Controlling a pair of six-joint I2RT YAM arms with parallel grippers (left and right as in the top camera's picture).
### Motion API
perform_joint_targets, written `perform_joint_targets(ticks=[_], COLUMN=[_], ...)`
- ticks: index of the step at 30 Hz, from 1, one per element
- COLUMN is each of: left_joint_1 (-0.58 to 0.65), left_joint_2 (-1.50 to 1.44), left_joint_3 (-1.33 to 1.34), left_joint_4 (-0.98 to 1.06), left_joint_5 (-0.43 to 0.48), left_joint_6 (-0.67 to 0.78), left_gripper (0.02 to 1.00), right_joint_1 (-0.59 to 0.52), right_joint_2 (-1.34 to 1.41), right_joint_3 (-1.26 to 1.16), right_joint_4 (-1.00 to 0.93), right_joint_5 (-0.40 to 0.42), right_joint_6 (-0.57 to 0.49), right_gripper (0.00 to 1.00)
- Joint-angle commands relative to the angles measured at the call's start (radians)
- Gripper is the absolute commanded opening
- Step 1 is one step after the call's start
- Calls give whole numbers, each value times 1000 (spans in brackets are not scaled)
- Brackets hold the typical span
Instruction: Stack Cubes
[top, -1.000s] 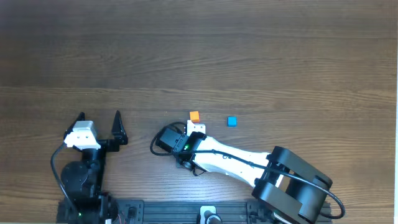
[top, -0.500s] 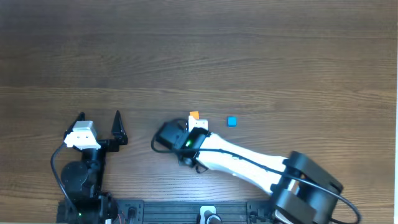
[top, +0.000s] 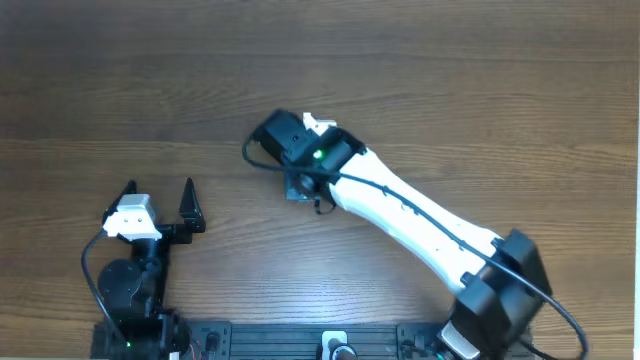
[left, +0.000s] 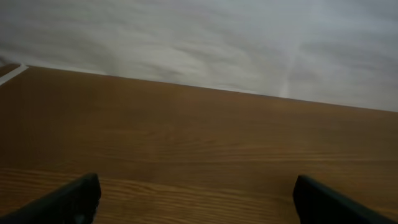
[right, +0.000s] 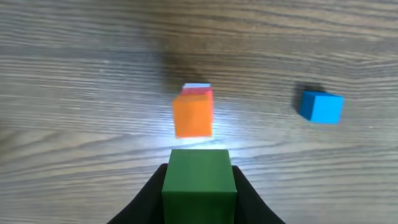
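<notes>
Stretched long from the bottom-right base, up and leftward over the brown wooden worktop (top: 480, 90), with the right arm's wrist held high above the middle. Clamped between the fingers of the right claw (right: 199, 194): one small green cube (right: 199, 177), square to the claw, top face level, all sides alike and so no long axis. On top of a stack just ahead of it, one small orange cube (right: 193, 116), edges roughly along the wood grain, with a sliver of red and a pale colour showing from under its far edge. Well apart to one side, one small blue cube (right: 321, 106), turned slightly off the grain. Folded close over its base at the left, the left arm; left claw (top: 158, 197) spread wide, gripping nothing, pointing across bare wood toward a pale wall (left: 205, 43)
</notes>
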Motion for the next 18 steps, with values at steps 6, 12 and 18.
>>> perform_joint_targets(ticks=[6, 12, 18], left_joint_1=[5, 5, 5], left_joint_2=[-8, -8, -8], left_joint_3=[-6, -6, -6], left_joint_4=[-1, -1, -1], left_joint_5=[14, 14, 14], left_joint_6=[7, 7, 7], left_gripper=[1000, 1000, 1000], right_joint_1=[-27, -31, -36], right_joint_2=[98, 105, 112], right_joint_3=[32, 32, 32], right_joint_4=[7, 12, 39], right_joint_5=[-68, -68, -68], right_joint_6=[-56, -64, -82], right_gripper=[189, 189, 185])
